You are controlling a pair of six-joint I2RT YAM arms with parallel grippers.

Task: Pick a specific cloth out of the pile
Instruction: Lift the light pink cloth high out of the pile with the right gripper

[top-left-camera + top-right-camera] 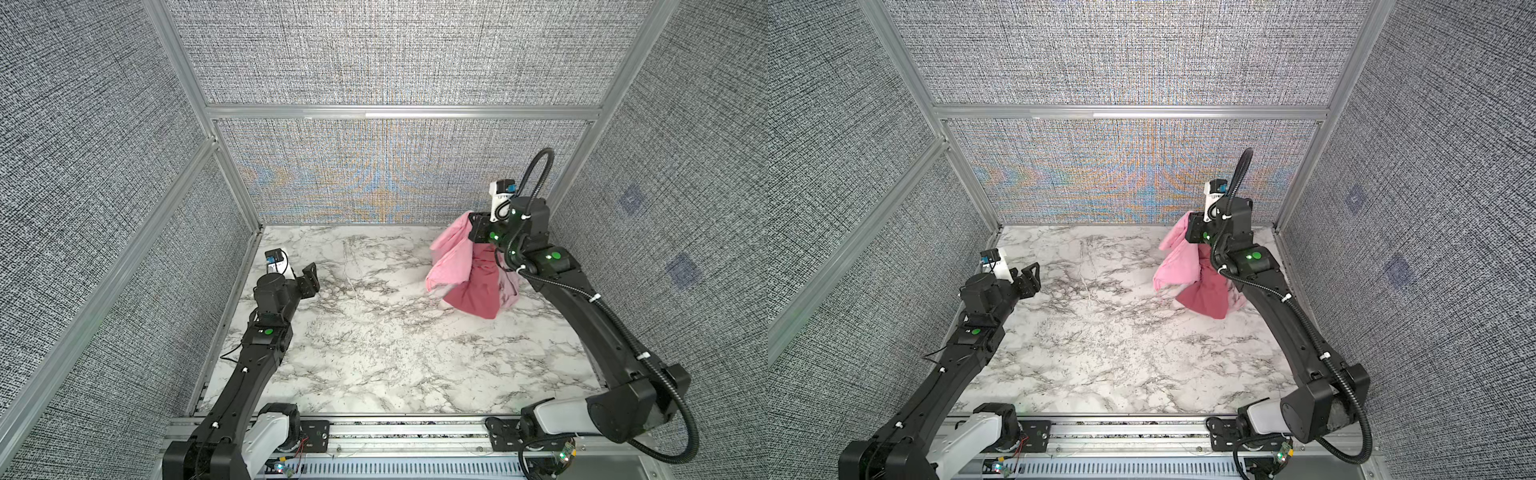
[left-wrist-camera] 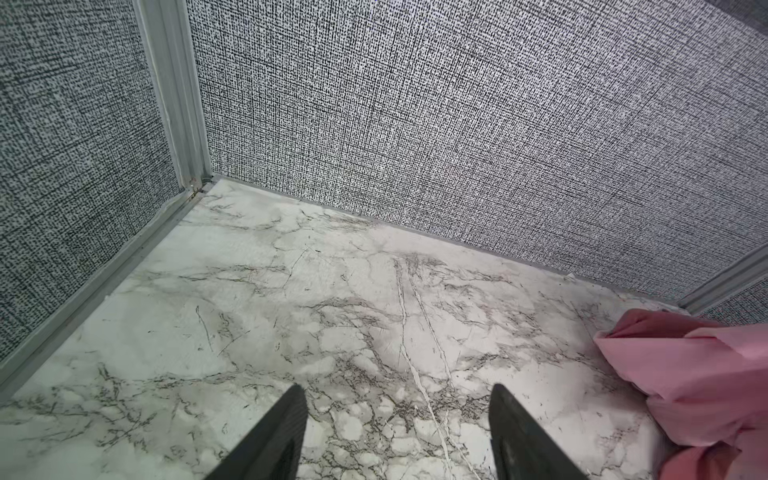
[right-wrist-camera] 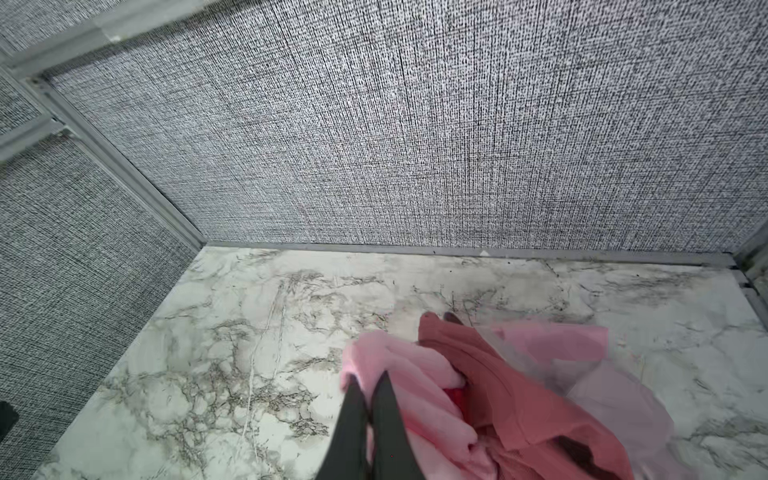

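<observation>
My right gripper (image 3: 370,376) is shut on a fold of the bright pink cloth (image 1: 451,257) (image 3: 415,386) and holds it up above the marble table at the back right. In both top views the cloth (image 1: 1177,262) hangs down from the gripper (image 1: 473,224) (image 1: 1192,226). The rest of the pile clings beside it: a dark rose-red cloth (image 1: 473,291) (image 3: 498,395) drawn up into a tent with its lower end on the table, and a pale mauve-grey cloth (image 1: 512,291) (image 3: 602,386) behind it. My left gripper (image 1: 309,276) (image 2: 397,388) stands open and empty at the left, far from the pile.
The marble tabletop (image 1: 374,332) is walled by grey fabric panels on aluminium frames at the left, back and right. The pile sits close to the back right corner (image 3: 739,257). In the left wrist view an edge of the pink cloth (image 2: 698,374) shows.
</observation>
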